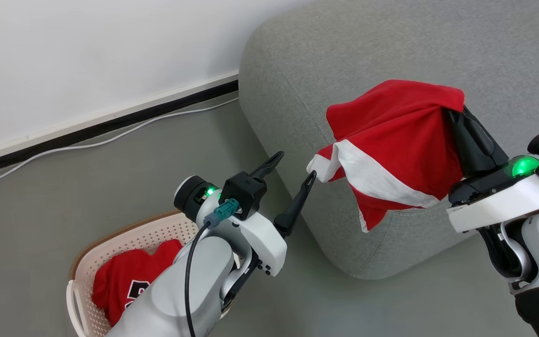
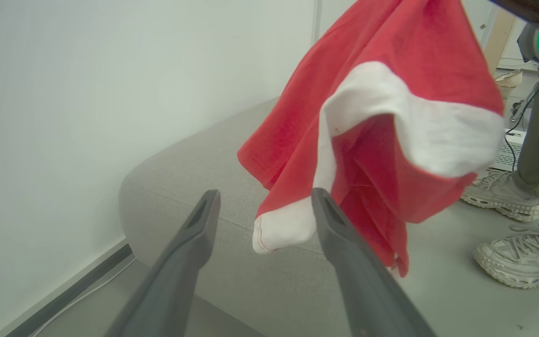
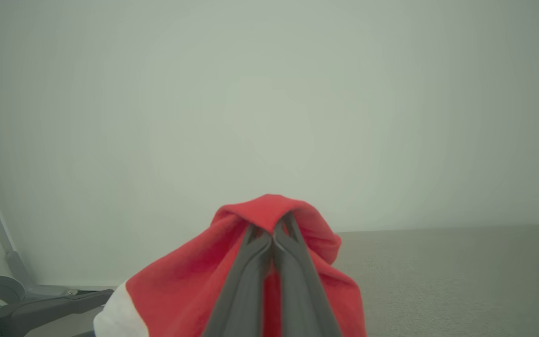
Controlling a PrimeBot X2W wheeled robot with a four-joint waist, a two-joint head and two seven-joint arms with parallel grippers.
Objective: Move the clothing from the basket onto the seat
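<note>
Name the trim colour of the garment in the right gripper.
White, on the red garment; it shows best in the left wrist view.

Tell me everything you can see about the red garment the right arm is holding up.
The red garment is soft, plain red cloth with a broad white band and a white corner; no lettering is visible. It hangs crumpled from the right end effector, whose fingers are shut on a fold at its top. It dangles over the near edge of the grey seat. Its white corner hangs by the open left end effector; contact there is unclear.
</note>
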